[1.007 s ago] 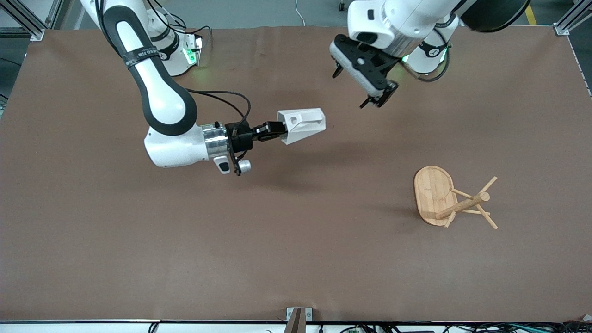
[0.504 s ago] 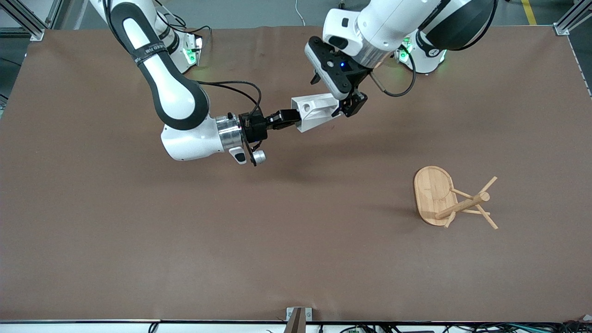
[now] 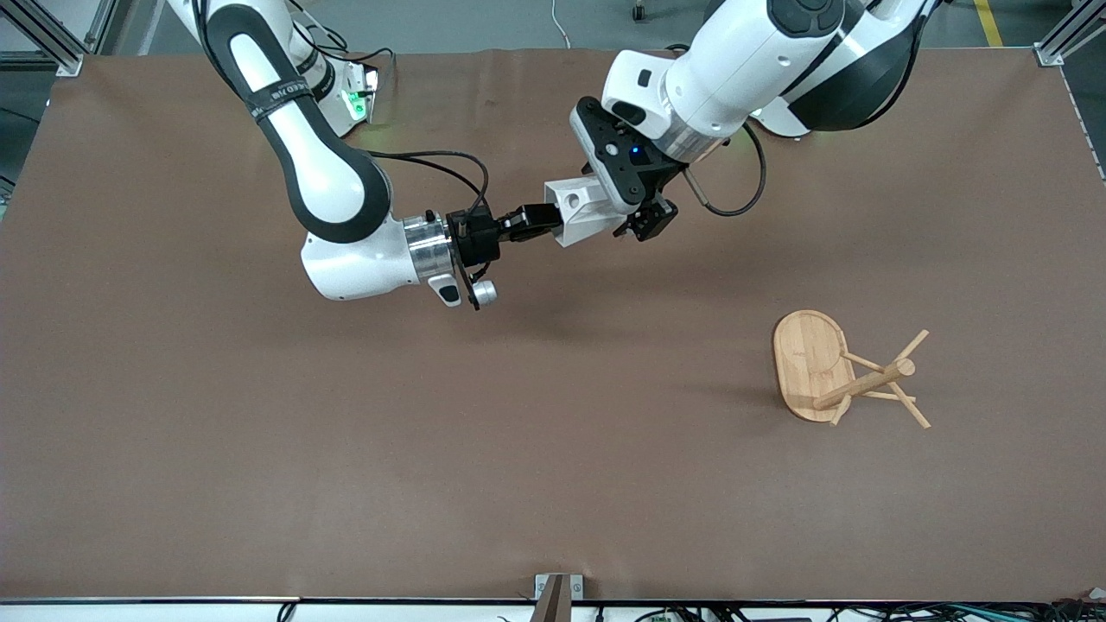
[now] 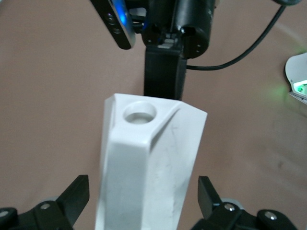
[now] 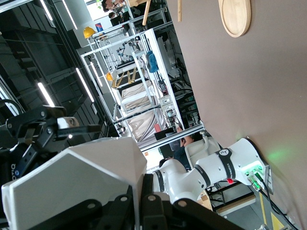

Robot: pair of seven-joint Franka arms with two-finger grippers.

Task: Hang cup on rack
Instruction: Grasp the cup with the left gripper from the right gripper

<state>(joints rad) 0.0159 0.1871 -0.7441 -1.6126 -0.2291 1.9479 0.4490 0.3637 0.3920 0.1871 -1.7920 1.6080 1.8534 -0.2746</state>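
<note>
The white faceted cup (image 3: 577, 212) hangs in the air on its side over the table's middle. My right gripper (image 3: 540, 220) is shut on the cup's rim wall, as the right wrist view shows, gripper (image 5: 144, 211) on cup (image 5: 76, 177). My left gripper (image 3: 638, 220) straddles the cup's tapered end. In the left wrist view the cup (image 4: 148, 167) sits between the left gripper's open fingers (image 4: 79, 189), with a gap on each side. The handle tab's round hole (image 4: 140, 111) faces that camera. The bamboo rack (image 3: 808, 363) stands on the table toward the left arm's end, nearer the front camera.
The rack's post (image 3: 864, 384) carries several thin angled pegs. Its oval base also shows in the right wrist view (image 5: 235, 17). The brown table mat (image 3: 346, 432) lies bare around it. A small bracket (image 3: 557, 592) sits at the table's front edge.
The right gripper carried the cup a little toward the left arm's end, then held still. The left arm swung down and brought its open fingers around the cup's tapered end.
</note>
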